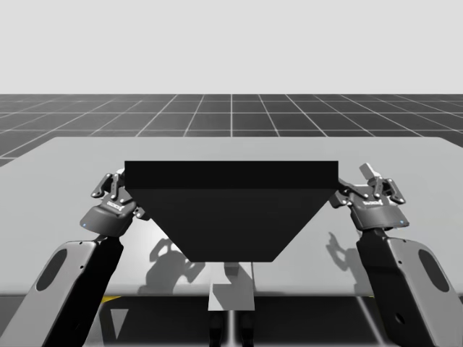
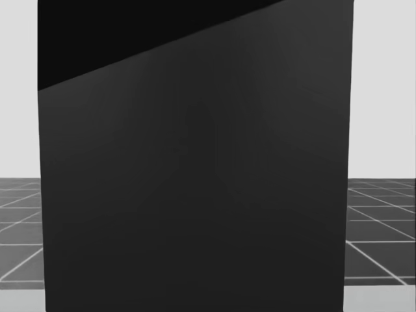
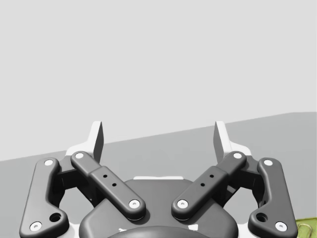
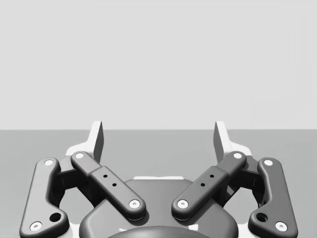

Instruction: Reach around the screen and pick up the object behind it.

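Observation:
A tall black screen (image 1: 230, 208) stands across the middle of the grey table (image 1: 65, 159) and blocks most of the head view as a dark panel (image 2: 195, 175). Whatever lies behind it is hidden. My left gripper (image 1: 112, 186) hovers beside the screen's left edge, my right gripper (image 1: 375, 182) beside its right edge. In the left wrist view my left gripper (image 3: 158, 139) is open with bare table between its fingers (image 3: 97, 139). In the right wrist view my right gripper (image 4: 158, 139) is open too, nothing between its fingers (image 4: 221, 139).
The grey tabletop (image 4: 158, 148) stretches ahead of both grippers. A yellow-green patch (image 3: 307, 229) shows beside the left gripper's base. A dark gridded floor (image 1: 231, 116) lies beyond the table's far edge.

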`<state>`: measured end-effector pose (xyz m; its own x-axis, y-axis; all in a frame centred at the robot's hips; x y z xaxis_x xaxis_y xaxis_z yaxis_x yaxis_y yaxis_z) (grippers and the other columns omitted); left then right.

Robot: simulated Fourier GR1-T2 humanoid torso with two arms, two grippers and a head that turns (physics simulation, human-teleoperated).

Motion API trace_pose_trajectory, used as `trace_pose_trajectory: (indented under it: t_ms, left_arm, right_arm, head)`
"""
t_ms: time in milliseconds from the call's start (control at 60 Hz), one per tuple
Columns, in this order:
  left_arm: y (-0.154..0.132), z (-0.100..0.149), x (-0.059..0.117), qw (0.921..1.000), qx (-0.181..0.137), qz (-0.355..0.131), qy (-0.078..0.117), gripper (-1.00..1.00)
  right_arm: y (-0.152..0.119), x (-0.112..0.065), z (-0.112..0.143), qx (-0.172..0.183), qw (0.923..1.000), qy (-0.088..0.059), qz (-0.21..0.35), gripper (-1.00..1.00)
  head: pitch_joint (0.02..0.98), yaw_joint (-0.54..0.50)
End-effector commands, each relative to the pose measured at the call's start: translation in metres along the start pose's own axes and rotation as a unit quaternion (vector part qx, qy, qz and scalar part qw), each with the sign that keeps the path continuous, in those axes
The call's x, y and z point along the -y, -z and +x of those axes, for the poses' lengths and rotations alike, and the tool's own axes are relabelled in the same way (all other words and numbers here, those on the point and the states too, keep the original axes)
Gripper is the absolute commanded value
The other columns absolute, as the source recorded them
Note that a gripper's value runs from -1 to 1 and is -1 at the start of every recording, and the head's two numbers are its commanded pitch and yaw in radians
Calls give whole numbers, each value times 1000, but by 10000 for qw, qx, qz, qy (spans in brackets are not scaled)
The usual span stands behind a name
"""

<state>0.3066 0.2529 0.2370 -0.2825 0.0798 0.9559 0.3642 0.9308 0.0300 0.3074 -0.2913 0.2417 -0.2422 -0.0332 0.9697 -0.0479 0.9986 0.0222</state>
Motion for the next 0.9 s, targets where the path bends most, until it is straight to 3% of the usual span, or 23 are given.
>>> trace_pose_trajectory:
  t_ms: [17, 117, 183, 317, 400, 567, 633, 700, 817, 883, 900]
  left_arm:
    - [0, -1, 0, 10000, -8, -1, 8, -1000]
    - [0, -1, -1, 10000, -21, -4, 21, -1000]
    - [-2, -2, -2, 9999, -107, 10, -79, -1000]
    - [-8, 1, -1, 9995, -279, -149, -85, -1000]
    - [-15, 6, 2, 9983, -450, -380, -14, -1000]
    - [-38, 6, 3, 9913, -883, -958, 200, -1000]
    - [-46, 5, 0, 9875, -1014, -1177, 264, -1000]
    - [-54, 6, -6, 9838, -1102, -1408, 150, -1000]
    - [-62, 10, -18, 9781, -1138, -1740, 12, -1000]
    - [-65, 12, -24, 9740, -1159, -1948, -20, -1000]
    - [-66, 13, -26, 9713, -1190, -2058, -38, -1000]
  right_arm:
    - [-5, -2, 0, 121, 9995, -212, -179, -1000]
    - [-5, -4, 2, 242, 9996, -125, 5, -1000]
    - [-4, -6, 0, 140, 9997, -125, 145, -1000]
    - [-7, -11, 2, 7, 9986, -103, 518, -1000]
    - [-14, -12, 4, 12, 9972, -210, 712, -1000]
    - [-33, -2, -1, -104, 9928, -282, 1162, -1000]
    - [-42, 3, -2, -75, 9895, -270, 1418, -1000]
    - [-51, 8, -2, 22, 9851, -342, 1685, -1000]
    - [-65, 15, 2, 119, 9763, -311, 2138, -1000]
    - [-73, 16, 4, 168, 9683, -347, 2466, -1000]
    - [-77, 17, 5, 170, 9633, -363, 2653, -1000]
  head:
    - [70, -28]
    - [72, -28]
    - [72, -30]
    - [75, -29]
    - [79, -33]
    - [82, -33]
    - [83, -32]
    - [85, -32]
    - [85, -35]
    - [85, -34]
    - [86, -34]
